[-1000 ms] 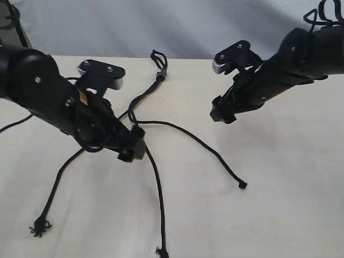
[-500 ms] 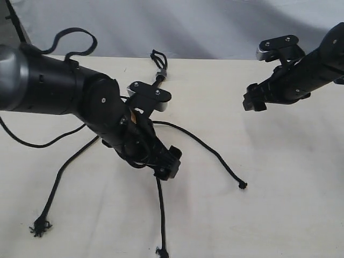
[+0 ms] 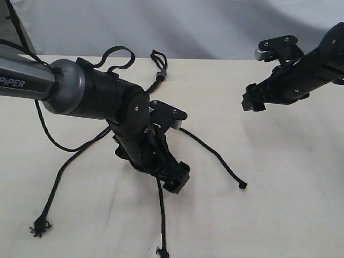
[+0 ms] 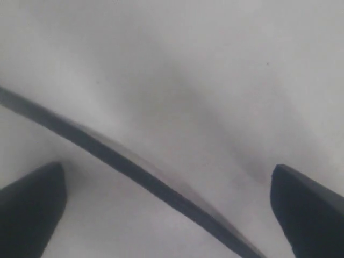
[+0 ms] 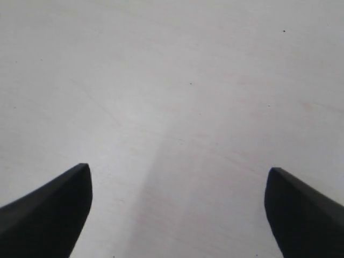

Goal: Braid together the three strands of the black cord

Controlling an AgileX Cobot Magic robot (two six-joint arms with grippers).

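Cream counter [image 3: 279,177] carries everything. My left arm [image 3: 97,99] hangs low mid-counter; left jaws gape wide astride one strand, gripping nothing. Right jaws are open, empty and well apart from the work. The black cord [image 3: 155,85] runs from its grey band [image 3: 160,74] at the far side; the three strands [image 3: 215,153] fan out loose. No plait visible; I judge every crossing remains.

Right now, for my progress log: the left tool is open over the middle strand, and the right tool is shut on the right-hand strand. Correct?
No. The right tool is open and holds nothing; the right wrist view shows only bare table between its jaws. The rest stands.
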